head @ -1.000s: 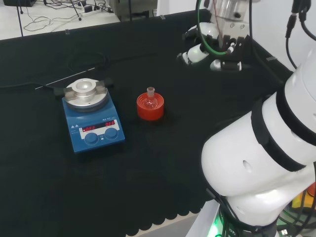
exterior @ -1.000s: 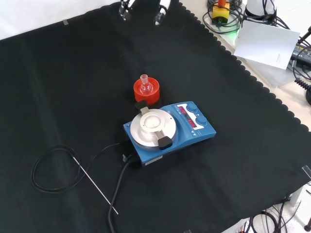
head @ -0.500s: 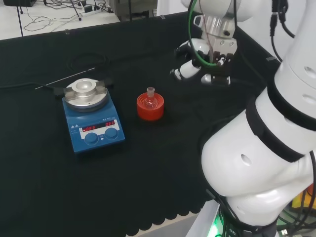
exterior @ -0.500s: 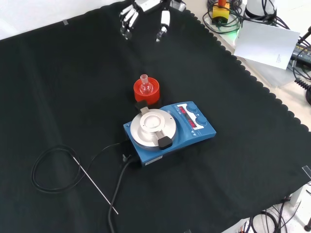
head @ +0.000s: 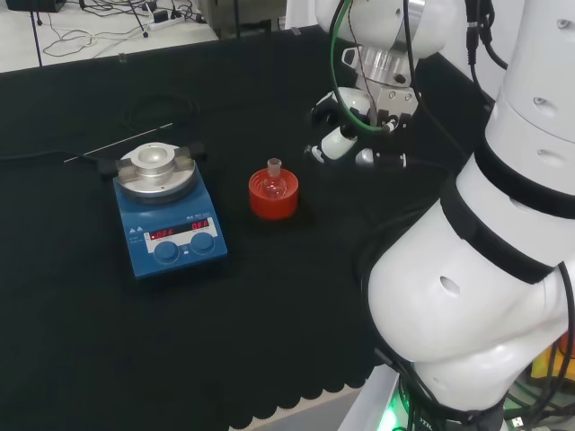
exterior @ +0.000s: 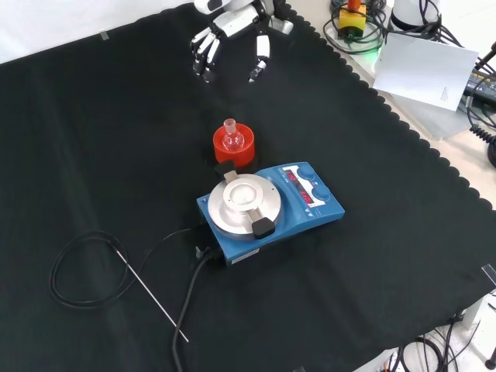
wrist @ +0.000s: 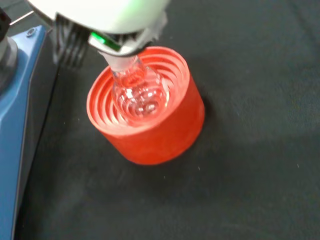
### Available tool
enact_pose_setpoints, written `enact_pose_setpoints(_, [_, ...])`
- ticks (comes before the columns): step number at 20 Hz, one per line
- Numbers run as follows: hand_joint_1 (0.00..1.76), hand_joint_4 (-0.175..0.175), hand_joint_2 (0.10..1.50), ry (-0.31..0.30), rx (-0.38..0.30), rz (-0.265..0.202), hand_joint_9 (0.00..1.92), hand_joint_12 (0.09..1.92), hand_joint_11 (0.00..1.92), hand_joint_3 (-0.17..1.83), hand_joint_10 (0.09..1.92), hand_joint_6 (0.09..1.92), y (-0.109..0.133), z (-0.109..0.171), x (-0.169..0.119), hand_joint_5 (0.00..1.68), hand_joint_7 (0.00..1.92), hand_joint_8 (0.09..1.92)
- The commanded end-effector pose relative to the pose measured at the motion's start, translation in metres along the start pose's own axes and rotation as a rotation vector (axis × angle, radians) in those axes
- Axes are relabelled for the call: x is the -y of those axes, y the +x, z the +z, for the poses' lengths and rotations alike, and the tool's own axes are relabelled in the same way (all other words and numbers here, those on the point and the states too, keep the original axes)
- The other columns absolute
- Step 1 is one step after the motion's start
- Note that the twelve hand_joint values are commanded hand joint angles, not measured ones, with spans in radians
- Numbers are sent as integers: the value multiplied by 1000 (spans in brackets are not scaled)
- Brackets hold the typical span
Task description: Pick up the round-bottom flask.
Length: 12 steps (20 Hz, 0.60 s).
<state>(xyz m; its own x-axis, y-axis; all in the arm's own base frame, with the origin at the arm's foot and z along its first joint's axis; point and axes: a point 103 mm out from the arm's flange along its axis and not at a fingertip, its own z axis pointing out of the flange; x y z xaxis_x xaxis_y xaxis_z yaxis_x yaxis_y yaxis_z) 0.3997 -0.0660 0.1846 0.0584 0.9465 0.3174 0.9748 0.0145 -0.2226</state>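
We find the hand point(exterior: 232, 35) open and empty near the cloth's point(exterior: 93, 139) far edge; next, lower onto the flask point(exterior: 230, 138) in its red stand point(exterior: 234, 152).

The round-bottom flask point(head: 274, 182) sits upright in the ribbed stand point(head: 273, 203), near the middle of the bench point(head: 296, 296). In the head view, the stirrer plate point(head: 168, 209) stands left of the stand (just beside it, apart). The robot hand point(head: 346, 136) hangs right of the flask, apart from it. In the front view, a coiled cable point(exterior: 81, 271) lies lower left.
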Motion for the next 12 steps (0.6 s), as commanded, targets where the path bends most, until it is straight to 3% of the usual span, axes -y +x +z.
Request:
enact_pose_setpoints(1, [1017,-21,510,-20,-61,-32,424,1433,12,705,678,203,8,28,-30,629,234,654])
enact_pose_setpoints(5, [1036,-24,501,-21,-83,-39,414,1431,16,728,678,247,12,35,-37,644,204,651])
enact_pose_setpoints(9, [1048,-28,492,-14,-118,-41,406,1437,15,756,689,513,12,41,-41,607,188,670])
enact_pose_setpoints(12, [1049,-30,491,-17,-137,-43,405,1434,19,764,691,603,10,44,-44,603,186,674])
